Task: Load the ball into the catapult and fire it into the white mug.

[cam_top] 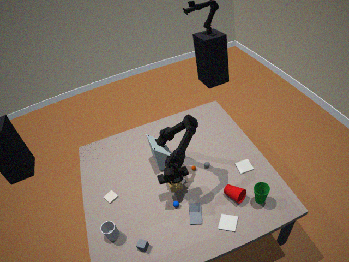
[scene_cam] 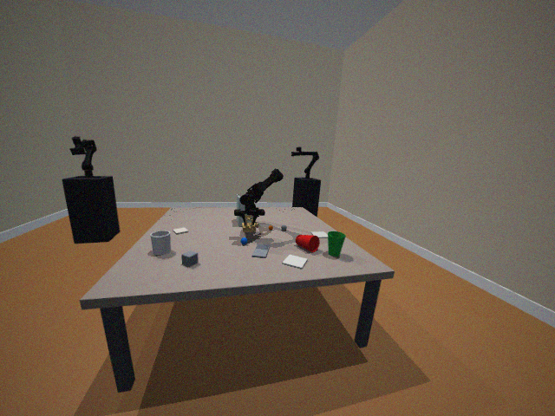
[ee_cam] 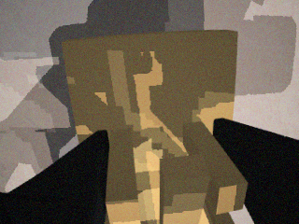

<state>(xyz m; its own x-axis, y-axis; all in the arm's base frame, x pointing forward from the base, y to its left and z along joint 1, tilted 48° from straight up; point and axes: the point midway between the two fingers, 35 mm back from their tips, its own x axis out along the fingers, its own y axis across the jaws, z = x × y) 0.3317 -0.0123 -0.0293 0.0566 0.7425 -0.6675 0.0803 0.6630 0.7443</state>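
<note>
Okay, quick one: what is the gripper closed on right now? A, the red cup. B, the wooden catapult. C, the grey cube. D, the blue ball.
B: in the wrist view the gripper has its dark fingers pressed against both sides of the tan wooden catapult, while the blue ball, red cup and grey cube lie apart on the table.

I see the counter (cam_top: 118, 158) carrying a white mug (cam_top: 109, 230) at the near left, a grey cube (cam_top: 142, 244) just right of it, and a blue ball (cam_top: 176, 203) near the middle. Right of centre lie a tipped red cup (cam_top: 235, 193) and an upright green cup (cam_top: 261, 192). Three white tiles (cam_top: 228, 222), a grey slab (cam_top: 195, 213), an orange ball (cam_top: 193, 167) and a grey ball (cam_top: 206, 164) lie scattered.
</note>
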